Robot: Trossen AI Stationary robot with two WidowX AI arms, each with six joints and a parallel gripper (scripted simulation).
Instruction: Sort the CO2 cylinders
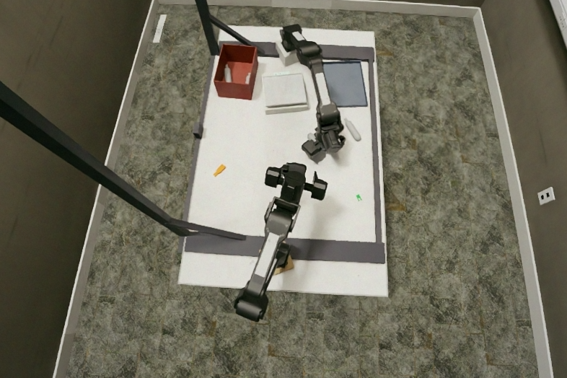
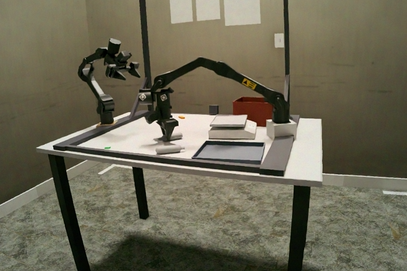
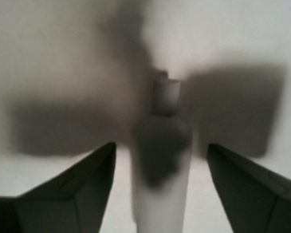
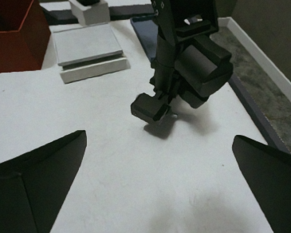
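Pickup for weighing appears in hand: the left tool (image 1: 324, 148) (image 2: 168, 138) (image 3: 162, 150) (image 4: 162, 110) stands part-open, unclenched, astride a grey cylinder (image 1: 311, 136) (image 2: 176, 136) (image 3: 161, 206) (image 4: 173, 115) lying on the surface (image 1: 247, 135) (image 2: 125, 138) (image 3: 245, 30) (image 4: 109, 158); the next move calls for closing squarely, then lifting to the scale (image 1: 284, 89) (image 2: 228, 120) (image 4: 89, 45).
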